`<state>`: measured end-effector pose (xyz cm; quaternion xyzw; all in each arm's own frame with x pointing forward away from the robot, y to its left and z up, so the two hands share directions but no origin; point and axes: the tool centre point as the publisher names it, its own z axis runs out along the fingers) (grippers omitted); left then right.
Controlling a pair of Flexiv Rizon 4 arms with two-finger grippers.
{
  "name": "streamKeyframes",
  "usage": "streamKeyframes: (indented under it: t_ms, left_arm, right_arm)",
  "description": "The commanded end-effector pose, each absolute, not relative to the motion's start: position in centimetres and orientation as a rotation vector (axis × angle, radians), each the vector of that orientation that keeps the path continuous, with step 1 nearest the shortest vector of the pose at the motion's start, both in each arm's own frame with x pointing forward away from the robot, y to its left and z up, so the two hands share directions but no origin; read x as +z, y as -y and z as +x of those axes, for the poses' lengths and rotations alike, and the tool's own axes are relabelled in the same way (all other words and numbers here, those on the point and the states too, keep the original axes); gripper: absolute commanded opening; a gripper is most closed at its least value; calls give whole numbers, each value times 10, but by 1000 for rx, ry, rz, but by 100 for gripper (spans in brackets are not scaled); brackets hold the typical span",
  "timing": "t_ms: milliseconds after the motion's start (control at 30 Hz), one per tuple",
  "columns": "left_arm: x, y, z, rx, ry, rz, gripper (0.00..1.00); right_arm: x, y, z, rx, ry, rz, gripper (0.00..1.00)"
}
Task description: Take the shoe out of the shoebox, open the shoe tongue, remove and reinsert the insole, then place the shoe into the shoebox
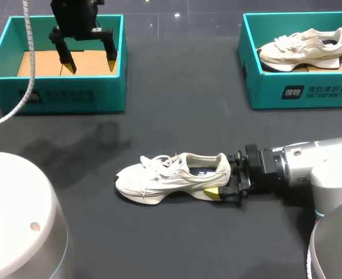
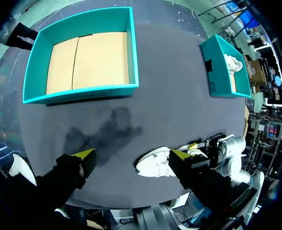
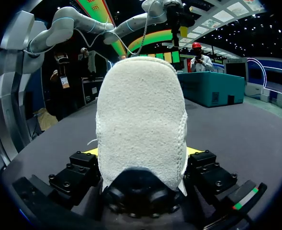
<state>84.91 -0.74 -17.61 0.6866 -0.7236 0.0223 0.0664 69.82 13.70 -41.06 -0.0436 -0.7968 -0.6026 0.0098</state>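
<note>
The shoe (image 1: pixel 171 177) lies on the worktop (image 1: pixel 188 116), already out of the empty box (image 1: pixel 66 96). The right claw (image 1: pixel 220 179) grips its heel from both sides. The left claw (image 1: pixel 89 63) hangs wide above the worktop in front of that box. Tongue, insole and putting back seem still to do.

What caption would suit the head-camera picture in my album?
Right pincer clamps the heel of a white shoe on the table; left pincer hangs open by the left shoebox.

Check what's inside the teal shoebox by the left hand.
Only a tan cardboard floor shows inside the teal cardboard shoebox; the white fabric sneaker lies outside it. In the head view the left hand covers part; the left wrist view shows it uncovered.
</note>
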Motion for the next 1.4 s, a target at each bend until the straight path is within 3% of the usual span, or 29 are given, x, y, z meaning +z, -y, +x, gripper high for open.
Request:
streamKeyframes:
  t_ms: [33,733,1400]
  left_arm:
    - [-171,32,791,131,2223,2142,100]
    - [-209,129,683,0,2347,2065,100]
    - [-238,159,683,-126,2002,2260,100]
  right_arm:
    - [-412,-139,697,-1874,2491,-136,0]
    - [-412,-139,697,-1874,2491,-136,0]
    - [-412,-139,697,-1874,2491,-136,0]
